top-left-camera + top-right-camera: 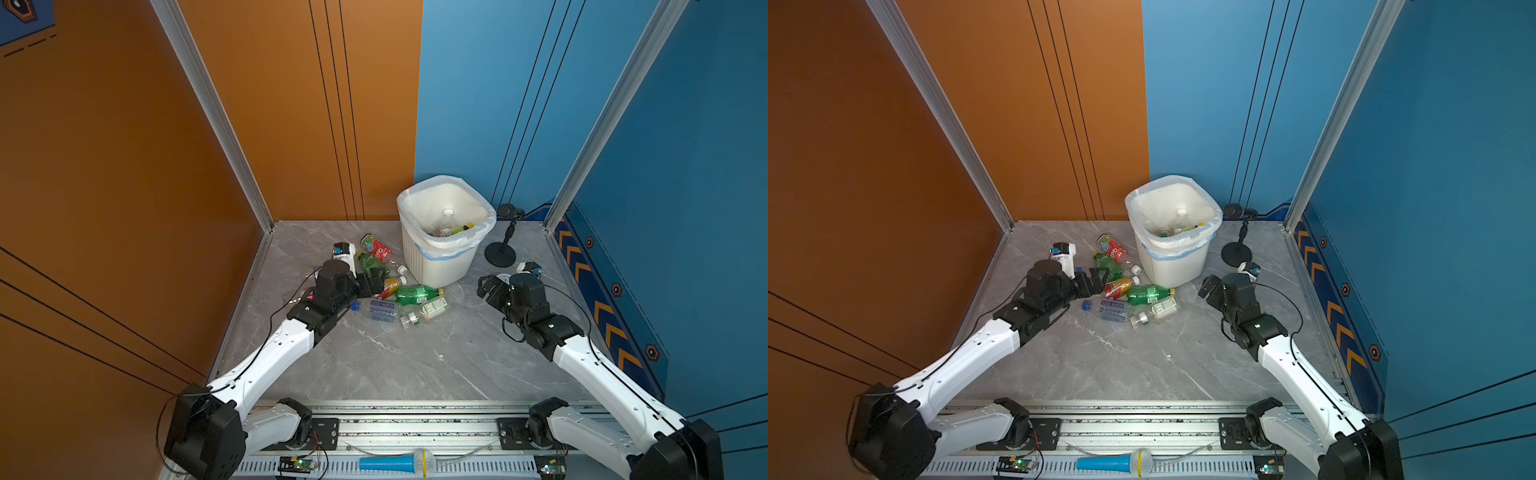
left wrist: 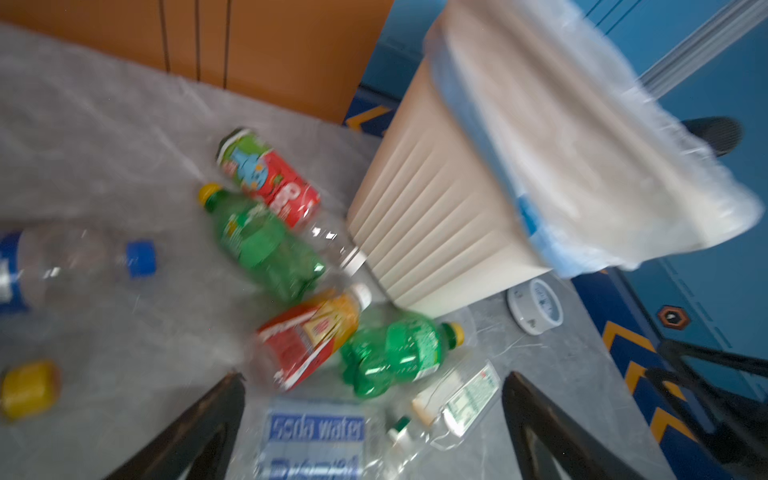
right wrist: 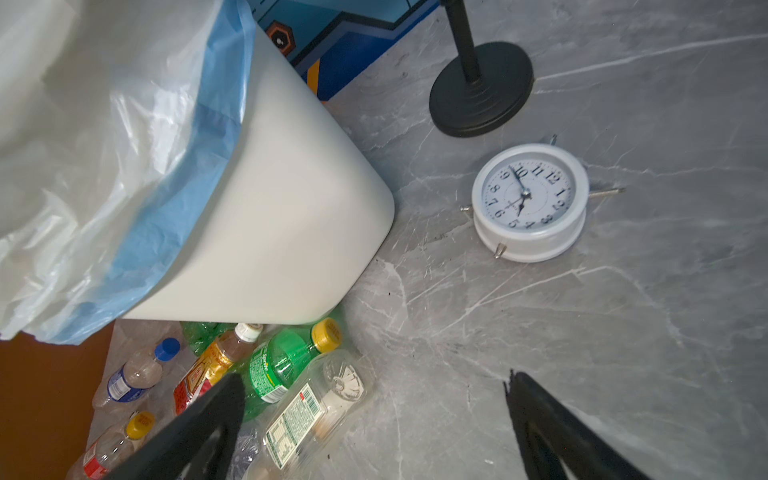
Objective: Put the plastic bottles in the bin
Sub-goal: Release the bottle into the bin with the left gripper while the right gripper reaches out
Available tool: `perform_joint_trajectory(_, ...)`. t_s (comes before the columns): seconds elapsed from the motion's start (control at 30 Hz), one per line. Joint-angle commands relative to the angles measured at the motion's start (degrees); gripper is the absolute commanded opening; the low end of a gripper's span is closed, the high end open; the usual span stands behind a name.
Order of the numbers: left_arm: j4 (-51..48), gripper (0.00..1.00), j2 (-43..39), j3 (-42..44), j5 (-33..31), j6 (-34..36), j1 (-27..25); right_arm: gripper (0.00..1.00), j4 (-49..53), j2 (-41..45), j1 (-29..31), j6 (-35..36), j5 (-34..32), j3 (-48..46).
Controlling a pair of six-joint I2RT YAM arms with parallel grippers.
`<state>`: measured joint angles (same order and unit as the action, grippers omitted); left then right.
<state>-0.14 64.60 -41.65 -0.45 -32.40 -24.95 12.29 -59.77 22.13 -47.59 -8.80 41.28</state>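
Grey, marble-veined stone is making up the counter (image 1: 374, 365). In both top views the bin (image 1: 440, 266), white ribbed plastic with rounded corners, is standing toward the back, with a translucent bag folding over its rim and some plastic bottles (image 1: 448, 217) lying inside. More of them are lying on their sides in a heap just beside the bin's front-left corner, among them a red-labelled bottle (image 1: 377, 250), a green bottle (image 1: 417, 294) and a clear soda water bottle (image 1: 380, 309). The left end effector (image 1: 374, 280) is hovering at the heap's left edge, released and gripping nothing, and the right end effector (image 1: 484, 286) is hanging to the right of the bin, also released and empty. A black microphone stand (image 1: 500, 253) is standing just right of the bin, and a blue cone (image 1: 386, 462) is lying on the front rail. From the left wrist, which is blurred, the spread black fingers (image 2: 199, 428) are framing the soda water label, and crinkled green and orange-labelled bottles are crowding between them and the ribbed wall. From the right wrist, a round white alarm clock (image 3: 530, 203) is lying face up on bare counter, apart from the bin's smooth corner and near the stand's disc base, and the fingers are standing wide apart with nothing gripped.
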Motion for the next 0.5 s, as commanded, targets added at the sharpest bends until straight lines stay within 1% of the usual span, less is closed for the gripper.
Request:
perform_joint_trajectory(0.0,-0.9,0.98,-6.4,4.6,-4.3,-3.5,0.8,1.0,-2.5,-2.9,3.1,-4.7,-0.1,-0.7)
perform_joint_trajectory(0.17,-3.9,0.98,-10.5,6.9,-5.4,-3.5,1.6,1.0,-4.1,-8.8,8.8,-10.1,-2.6,0.4)
perform_joint_trajectory(0.37,-4.0,0.98,-11.4,8.5,-4.8,-4.0,3.6,1.0,-4.2,-14.3,14.9,-16.0,-7.4,1.9)
perform_joint_trajectory(0.47,-4.4,0.98,-12.0,9.3,-4.2,-4.4,4.8,1.0,-4.4,-16.5,16.8,-17.9,-8.7,2.7)
